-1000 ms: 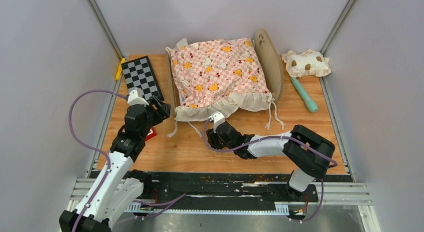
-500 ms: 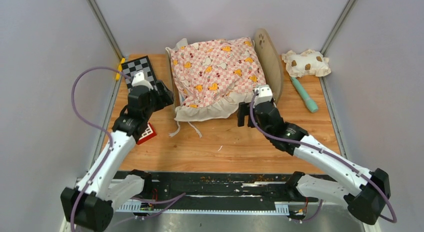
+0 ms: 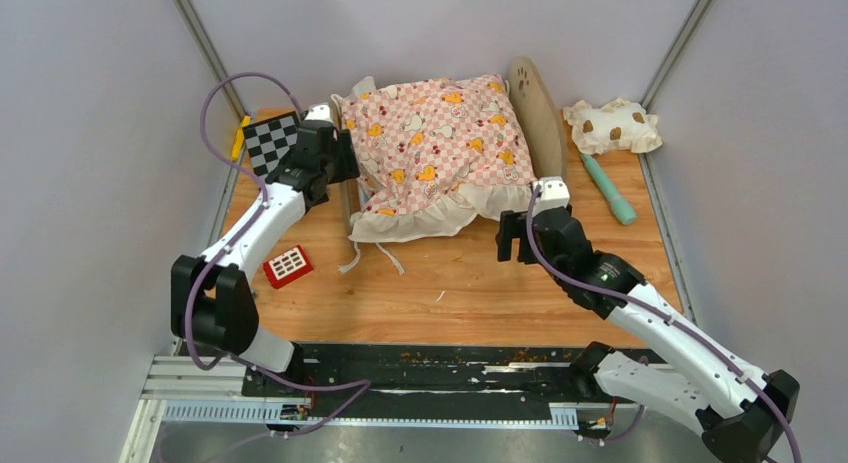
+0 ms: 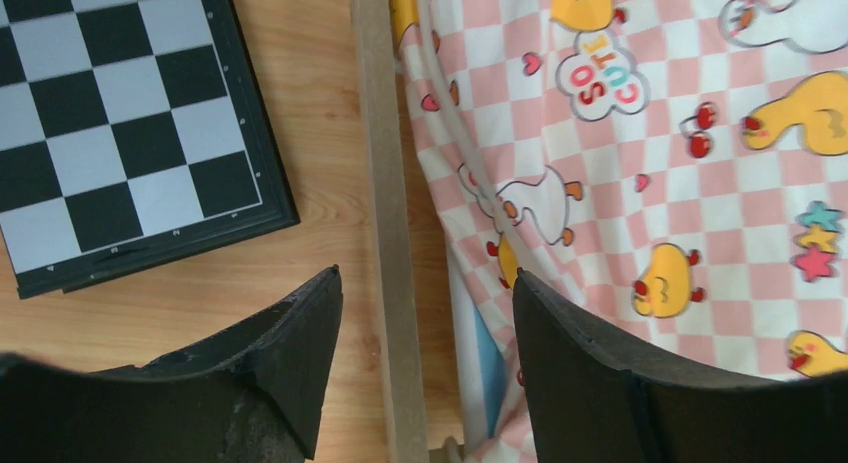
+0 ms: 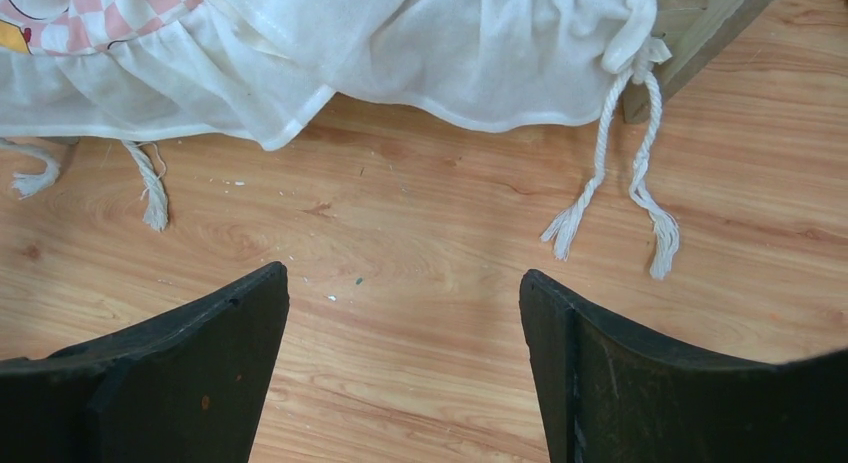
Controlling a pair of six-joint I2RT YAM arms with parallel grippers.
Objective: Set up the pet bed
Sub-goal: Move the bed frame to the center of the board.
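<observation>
The pet bed (image 3: 535,113) stands at the far middle of the wooden table (image 3: 450,293), with its rounded headboard upright at the right end and the paw-print cutout near the top. A pink checkered cushion (image 3: 435,133) printed with ducks lies over it and hides most of the frame, its cream ruffle hanging over the near side. The left gripper (image 3: 335,161) is at the bed's left end. In the left wrist view its jaws stand open astride the light-wood end rail (image 4: 385,183), one finger on the table side and the other over the cushion's edge. Whether either finger touches the wood cannot be told. The right gripper (image 3: 518,238) hangs over bare table just near of the bed's near right corner, jaws wide apart and holding nothing. Ahead of it, two frayed white cords (image 5: 640,163) dangle from the ruffle onto the table. A chessboard (image 3: 268,141) lies just left of the bed, and a red block (image 3: 287,266) sits nearer on the left. A spotted pillow (image 3: 612,126) and a teal stick (image 3: 608,188) lie right of the headboard.
</observation>
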